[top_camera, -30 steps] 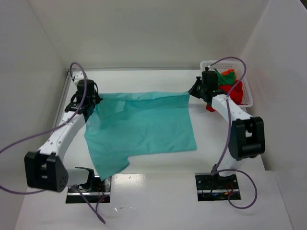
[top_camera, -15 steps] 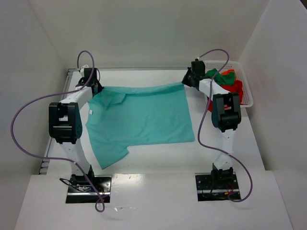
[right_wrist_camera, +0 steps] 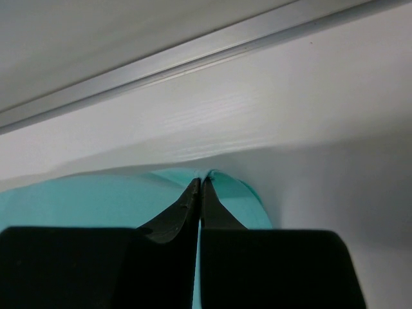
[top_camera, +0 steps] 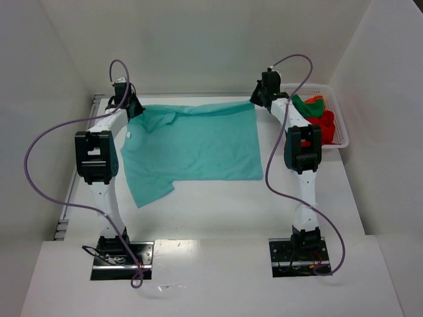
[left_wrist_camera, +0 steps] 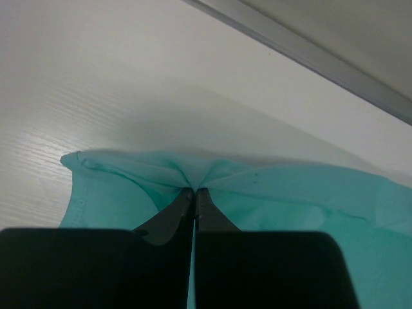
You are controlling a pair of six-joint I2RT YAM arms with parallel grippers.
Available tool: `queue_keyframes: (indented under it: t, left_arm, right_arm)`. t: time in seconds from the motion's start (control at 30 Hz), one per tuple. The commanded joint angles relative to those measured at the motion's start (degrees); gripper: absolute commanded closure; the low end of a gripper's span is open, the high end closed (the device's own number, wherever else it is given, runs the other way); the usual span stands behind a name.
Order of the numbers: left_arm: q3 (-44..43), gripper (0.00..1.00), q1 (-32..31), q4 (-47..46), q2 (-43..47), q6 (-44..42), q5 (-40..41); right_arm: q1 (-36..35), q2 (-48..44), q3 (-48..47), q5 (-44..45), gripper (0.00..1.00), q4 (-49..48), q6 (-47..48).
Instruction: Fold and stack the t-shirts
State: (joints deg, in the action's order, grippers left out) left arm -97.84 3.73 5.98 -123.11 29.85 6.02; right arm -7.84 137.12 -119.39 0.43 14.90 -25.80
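A teal t-shirt [top_camera: 192, 145] lies spread on the white table, its far edge pulled taut between both arms. My left gripper [top_camera: 134, 107] is shut on the shirt's far left corner, where the cloth [left_wrist_camera: 193, 183] bunches at the fingertips. At the far right corner my right gripper [top_camera: 256, 100] is also shut, with a fold of cloth [right_wrist_camera: 212, 177] pinched between its jaws. One sleeve [top_camera: 149, 188] trails toward the near left. More t-shirts, red [top_camera: 322, 123], dark green [top_camera: 305, 107] and orange [top_camera: 316, 99], lie heaped in the basket at the right.
The white lattice basket [top_camera: 340, 125] stands at the far right, close to the right arm. A metal rail [right_wrist_camera: 193, 55] runs along the table's far edge just beyond both grippers. White walls enclose the table at the back and sides.
Both arms have stretched toward the back of the table, dragging the teal shirt's far edge with them. The shirt now lies flatter and further back.
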Motion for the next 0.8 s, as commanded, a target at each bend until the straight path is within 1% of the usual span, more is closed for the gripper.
queue_keyframes:
  t: [0.0, 0.13, 0.33, 0.43, 0.47, 0.57, 0.7, 0.73, 0.77]
  left_arm:
    - [-3.8, 0.98, 0.9, -0.3, -2.6, -2.4, -2.5]
    - [-8.2, 0.97, 2.0, 2.1, -5.6, -2.4, -3.1]
    - [-12.4, 0.96, 2.0, 2.1, -8.0, -3.5, -2.6]
    - [-15.4, 0.88, 2.0, 2.6, -10.3, -4.5, -2.6]
    - [-17.5, 0.86, 2.0, 3.4, -10.9, -4.5, -3.1]
    - [-20.2, 0.83, 2.0, 5.4, -13.2, -5.1, -3.6]
    - [-21.5, 0.65, 2.0, 6.0, -14.9, -5.6, -5.4]
    - [-22.0, 0.57, 2.0, 6.0, -14.9, -5.6, -5.4]
    - [-22.0, 0.53, 2.0, 6.6, -14.9, -5.6, -5.4]
  right_arm:
    - [1.0, 1.8, -3.6, 1.7, 1.0, 1.6, 1.2]
    - [1.6, 4.1, -7.2, 1.2, 1.0, 2.9, 1.7]
    - [2.1, 8.1, -13.2, 1.2, 1.0, 4.6, 2.2]
    - [2.1, 10.7, -17.4, 1.2, 1.0, 6.0, 2.8]
    - [2.1, 11.4, -18.6, 1.2, 1.0, 6.9, 2.8]
    - [2.1, 13.8, -22.2, 0.6, 1.0, 7.4, 2.8]
    - [2.1, 16.2, -26.4, 0.1, 1.0, 9.4, 2.8]
    - [2.1, 16.2, -26.4, 0.1, 1.0, 9.4, 2.8]
    - [2.1, 16.8, -27.1, 0.1, 1.0, 9.9, 2.8]
